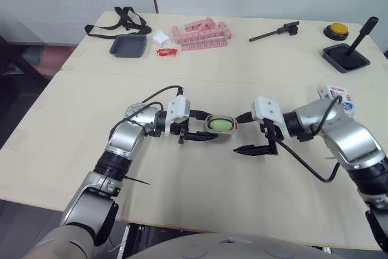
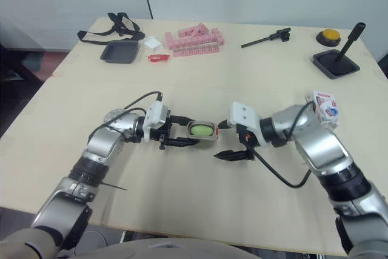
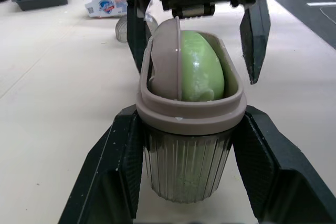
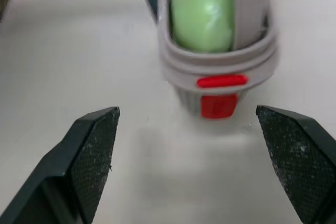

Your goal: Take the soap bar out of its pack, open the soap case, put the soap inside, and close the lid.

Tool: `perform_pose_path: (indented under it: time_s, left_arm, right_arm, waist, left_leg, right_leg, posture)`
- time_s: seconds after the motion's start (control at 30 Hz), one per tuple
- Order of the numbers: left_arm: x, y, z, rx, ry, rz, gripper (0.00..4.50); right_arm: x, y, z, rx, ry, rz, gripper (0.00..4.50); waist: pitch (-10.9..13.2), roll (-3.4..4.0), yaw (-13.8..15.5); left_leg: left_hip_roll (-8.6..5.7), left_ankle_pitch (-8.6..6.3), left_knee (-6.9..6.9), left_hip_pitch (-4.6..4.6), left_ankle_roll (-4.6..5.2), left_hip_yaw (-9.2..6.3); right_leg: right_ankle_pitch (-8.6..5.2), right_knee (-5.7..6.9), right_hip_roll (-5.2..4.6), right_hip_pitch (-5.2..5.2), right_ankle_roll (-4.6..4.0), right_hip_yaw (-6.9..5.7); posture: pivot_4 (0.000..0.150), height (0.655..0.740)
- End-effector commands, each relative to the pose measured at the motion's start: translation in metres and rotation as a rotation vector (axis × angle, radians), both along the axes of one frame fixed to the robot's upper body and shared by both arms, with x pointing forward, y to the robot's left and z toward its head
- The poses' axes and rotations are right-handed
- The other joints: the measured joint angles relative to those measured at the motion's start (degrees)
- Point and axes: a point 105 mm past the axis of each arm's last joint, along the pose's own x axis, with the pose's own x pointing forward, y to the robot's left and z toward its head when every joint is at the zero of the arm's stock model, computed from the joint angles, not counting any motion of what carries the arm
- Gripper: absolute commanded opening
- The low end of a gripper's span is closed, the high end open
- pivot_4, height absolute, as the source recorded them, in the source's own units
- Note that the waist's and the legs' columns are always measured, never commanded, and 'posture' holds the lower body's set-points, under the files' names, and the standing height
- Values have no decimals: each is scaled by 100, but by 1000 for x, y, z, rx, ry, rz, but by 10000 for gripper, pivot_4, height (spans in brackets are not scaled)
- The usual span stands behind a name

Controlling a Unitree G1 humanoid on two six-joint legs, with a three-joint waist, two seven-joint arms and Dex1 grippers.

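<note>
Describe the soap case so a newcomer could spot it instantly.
On the near table, look at the middle, between the two arms. The soap case sits clamped in the left pincer, facing the open right pincer. It alone is a taupe-rimmed oval tub with ribbed sides, a red latch and a green soap bar inside.

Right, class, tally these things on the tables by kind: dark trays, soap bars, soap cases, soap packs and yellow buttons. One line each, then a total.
Dark trays: 2
Soap bar: 1
Soap case: 1
Soap pack: 1
Yellow button: 1
Total: 6
</note>
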Motion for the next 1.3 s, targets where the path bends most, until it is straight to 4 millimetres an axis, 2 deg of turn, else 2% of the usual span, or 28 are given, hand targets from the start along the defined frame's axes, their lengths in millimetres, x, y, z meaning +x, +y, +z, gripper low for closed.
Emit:
perform_pose_path:
  time_s: [0.03, 0.57, 0.7, 0.87, 1.13, 1.3]
  left_arm:
    - [-1, 3, 15, -55, -70, 10, 19574]
    - [-2, 8, 17, -77, -71, 28, 19574]
    - [-1, 8, 15, -63, -86, 42, 19574]
    - [0, 7, 18, -78, -79, 50, 19574]
    - [-3, 4, 18, -87, -61, 32, 19574]
    - [-8, 2, 16, -85, -2, -13, 19574]
  right_arm:
    - [-2, -8, 11, 69, -71, -12, 44491]
    - [1, -29, 10, 233, -140, -135, 44491]
    - [-7, -47, 12, 244, -200, -218, 44491]
    - [-32, -79, 9, 261, -177, -377, 44491]
    - [-57, -160, -2, 242, -192, -797, 44491]
    - [-82, -205, -19, 189, -175, -1003, 44491]
  waist:
    - [0, 0, -4]
    - [0, 0, -18]
    - [0, 0, 12]
    - [0, 0, 2]
    - [-1, 1, -17]
    - [-2, 3, -5]
  left_leg:
    - [0, 1, 1, -2, 1, 0]
    - [0, 4, 7, -3, 18, -1]
    - [0, 3, 7, -4, 21, -1]
    - [-1, 2, 8, -9, 24, -1]
    - [-1, 2, 14, -6, 30, -1]
    - [-1, -1, 14, -8, 40, -1]
  right_leg:
    - [0, 0, 0, -2, 0, 1]
    - [-1, 0, 0, -1, -3, 0]
    - [-2, -1, -1, -1, -3, -2]
    - [-1, -6, -2, 0, -2, -2]
    - [-2, -12, -3, 8, -3, -1]
    - [-2, -16, -3, 9, -3, -4]
  posture:
    - [1500, 7109]
    - [1500, 7109]
    - [1500, 7109]
    - [1500, 7109]
    - [1500, 7109]
    - [1500, 7109]
